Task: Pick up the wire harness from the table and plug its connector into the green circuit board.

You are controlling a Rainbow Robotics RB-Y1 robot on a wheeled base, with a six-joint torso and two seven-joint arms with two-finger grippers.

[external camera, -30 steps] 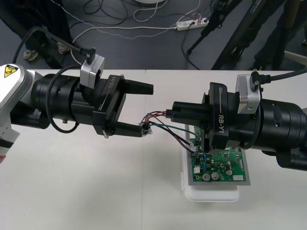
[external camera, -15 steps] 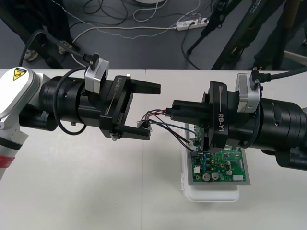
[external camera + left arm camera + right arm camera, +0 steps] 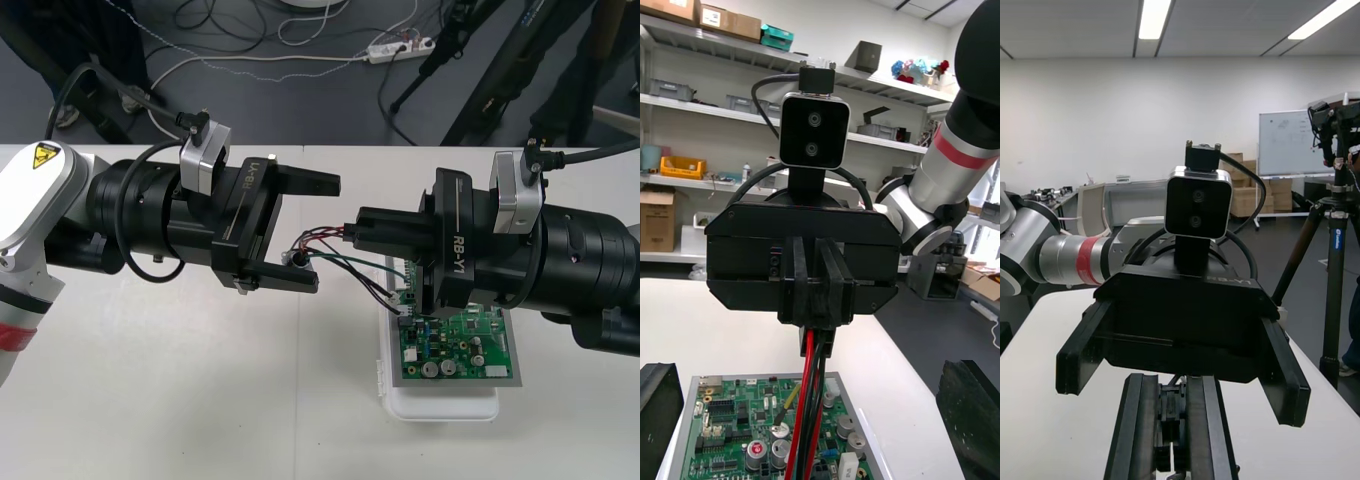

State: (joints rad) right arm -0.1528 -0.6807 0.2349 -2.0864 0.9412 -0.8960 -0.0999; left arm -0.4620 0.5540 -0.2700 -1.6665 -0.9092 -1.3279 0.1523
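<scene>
Red and black wires of the harness [image 3: 806, 390] are held by their black plug in the right gripper [image 3: 358, 226], just off the far left corner of the green circuit board [image 3: 455, 350].
Its fingers are closed tight on the black plug, and the wires drop to the board's left edge; whether the plug there is seated cannot be told. Left of the board, the left gripper [image 3: 326, 234] gapes wide, holding nothing, the metal socket [image 3: 297, 260] below its near finger. A white base [image 3: 440, 408] carries the board.

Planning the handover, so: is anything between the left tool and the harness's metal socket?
Nothing visible. The open left tool has the socket below its near finger; only the harness's wires run on to the right tool, shut on their black plug.
</scene>
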